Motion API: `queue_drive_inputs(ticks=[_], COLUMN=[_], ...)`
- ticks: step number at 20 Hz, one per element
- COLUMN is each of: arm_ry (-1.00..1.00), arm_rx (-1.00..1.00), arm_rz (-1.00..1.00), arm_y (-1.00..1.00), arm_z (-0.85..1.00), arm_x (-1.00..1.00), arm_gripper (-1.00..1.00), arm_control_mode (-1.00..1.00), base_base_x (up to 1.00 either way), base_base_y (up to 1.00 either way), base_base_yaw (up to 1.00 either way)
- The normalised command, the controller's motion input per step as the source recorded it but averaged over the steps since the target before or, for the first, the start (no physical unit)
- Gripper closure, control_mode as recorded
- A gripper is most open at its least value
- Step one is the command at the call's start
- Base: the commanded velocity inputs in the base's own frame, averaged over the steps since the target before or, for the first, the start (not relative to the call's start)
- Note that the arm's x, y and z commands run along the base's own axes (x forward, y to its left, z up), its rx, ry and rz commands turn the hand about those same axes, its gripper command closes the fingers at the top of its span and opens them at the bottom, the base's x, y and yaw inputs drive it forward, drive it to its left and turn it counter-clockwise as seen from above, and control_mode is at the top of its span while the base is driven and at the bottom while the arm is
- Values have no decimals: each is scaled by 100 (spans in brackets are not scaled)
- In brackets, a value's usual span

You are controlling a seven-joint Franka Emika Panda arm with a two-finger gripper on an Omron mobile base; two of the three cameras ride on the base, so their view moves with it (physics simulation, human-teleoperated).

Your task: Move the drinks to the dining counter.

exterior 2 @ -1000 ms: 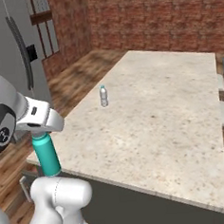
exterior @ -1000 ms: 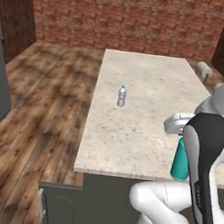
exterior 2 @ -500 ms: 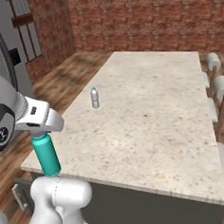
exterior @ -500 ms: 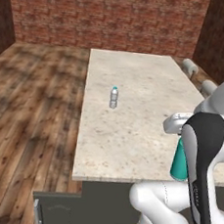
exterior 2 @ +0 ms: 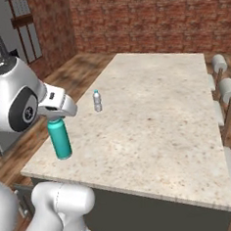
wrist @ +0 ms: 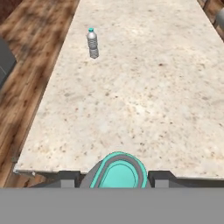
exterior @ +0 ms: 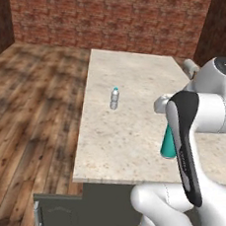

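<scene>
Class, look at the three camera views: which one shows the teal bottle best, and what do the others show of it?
The right base view: the teal bottle shows almost whole, hanging upright from the tool. In the left base view the arm hides all but a teal strip. The hand view looks down at its top between the fingertips.

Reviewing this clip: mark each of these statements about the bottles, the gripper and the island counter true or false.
1. The gripper is shut on the teal bottle with grey cap. True.
2. The small clear water bottle with blue cap lies on its side. False: it stands upright.
3. The water bottle stands on the beige speckled stone island counter. True.
4. A yellow-orange juice bottle stands beside the water bottle. False: nothing stands beside it.
5. The teal bottle hangs upright near the counter's near edge. True.
</scene>
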Motion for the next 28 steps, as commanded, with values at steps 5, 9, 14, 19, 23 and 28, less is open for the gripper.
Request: queue_drive_inputs(ticks=[5,9,14,19,23,28], arm_ry=[1,-1,-1,-1,-3,-2], arm_rx=[0,0,0,0,0,0], arm_rz=[-1,0,0,0,0,0], arm_y=[0,0,0,0,0,0], arm_z=[0,-1,-11,-23,-29,-28], arm_x=[59,31,26,24,20,9], arm_gripper=[100,100,100,100,100,100], arm_control_mode=[-100,-100,-100,-100,-100,-100], base_base_x=[0,0,0,0,0,0], base_base_y=[0,0,0,0,0,0], base_base_yaw=[0,0,0,0,0,0])
